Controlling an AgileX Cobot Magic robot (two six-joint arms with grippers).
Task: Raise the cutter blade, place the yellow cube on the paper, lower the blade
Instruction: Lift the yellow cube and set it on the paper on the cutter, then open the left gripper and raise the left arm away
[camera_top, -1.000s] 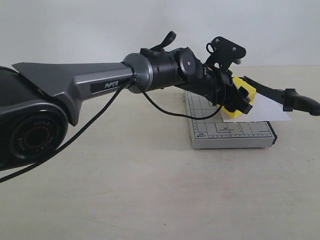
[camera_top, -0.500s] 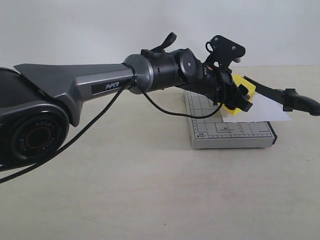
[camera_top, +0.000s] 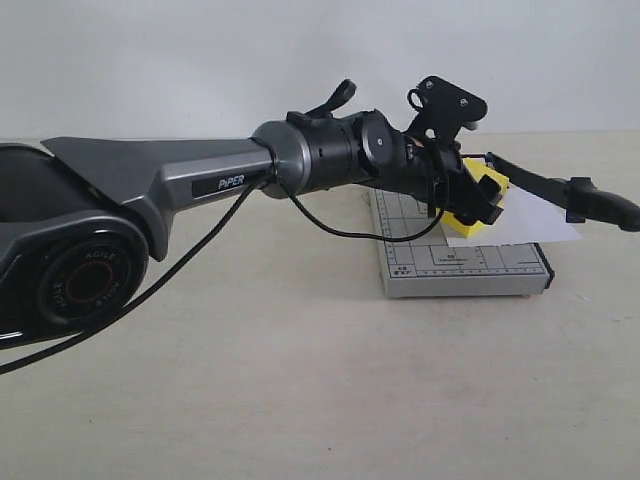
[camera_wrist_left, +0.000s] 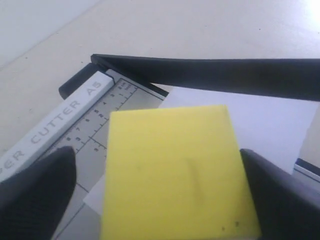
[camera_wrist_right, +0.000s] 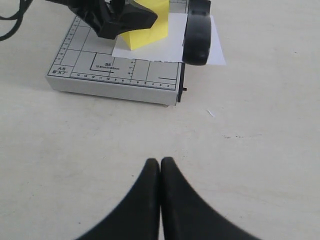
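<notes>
The grey link of the left arm (camera_top: 180, 170) is carrying the white brand word "PiPER" on a dark plate. The round joint cap (camera_top: 85, 285) at the near left is showing "AGILE" along its ring, with the rest of the ring lettering too small to read. On the white guide strip (camera_wrist_left: 55, 125), which is running toward the hinge of the cutter blade (camera_wrist_left: 225, 75), grey letters are spelling "…ER CUTTER A5"; the scale numbers beside it are much smaller. The grey gridded board (camera_wrist_right: 150, 75) is bearing "A5 8"X7"" at its near left corner and "B6" a little to the right.
</notes>
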